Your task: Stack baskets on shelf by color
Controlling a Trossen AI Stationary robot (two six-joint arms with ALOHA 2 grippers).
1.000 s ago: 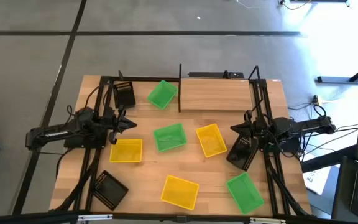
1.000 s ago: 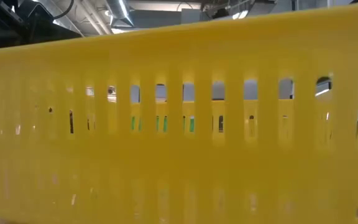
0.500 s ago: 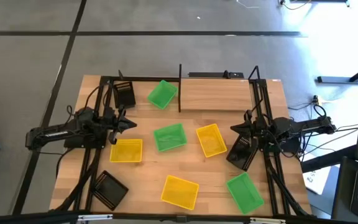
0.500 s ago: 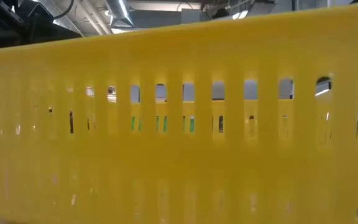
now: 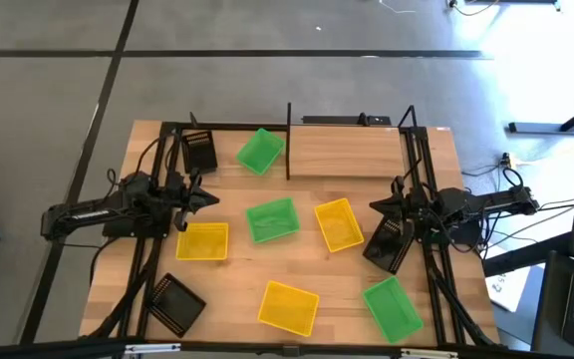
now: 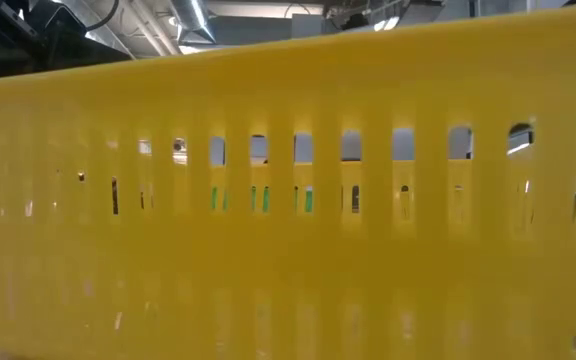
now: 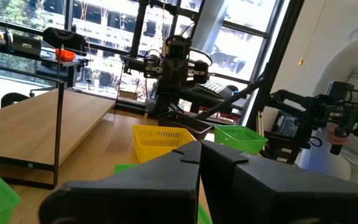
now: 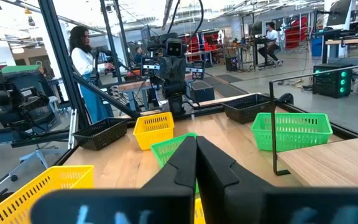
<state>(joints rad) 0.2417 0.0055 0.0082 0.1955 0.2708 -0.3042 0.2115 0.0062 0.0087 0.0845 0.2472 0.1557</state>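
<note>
Baskets lie scattered on the bench (image 5: 436, 179) — three green, three yellow, three black — none on the shelf (image 5: 347, 152). Left gripper (image 5: 210, 198) and right gripper (image 5: 375, 206) hover at opposite edges, fingers closed together, empty.

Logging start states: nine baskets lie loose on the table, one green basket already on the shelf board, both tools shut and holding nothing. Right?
Not quite. In the high view the narrow pale wooden shelf board holds no basket; the nearest bright green perforated plastic basket sits on the tabletop beside it. The rest stands: left tool and right tool shut, holding nothing.
</note>
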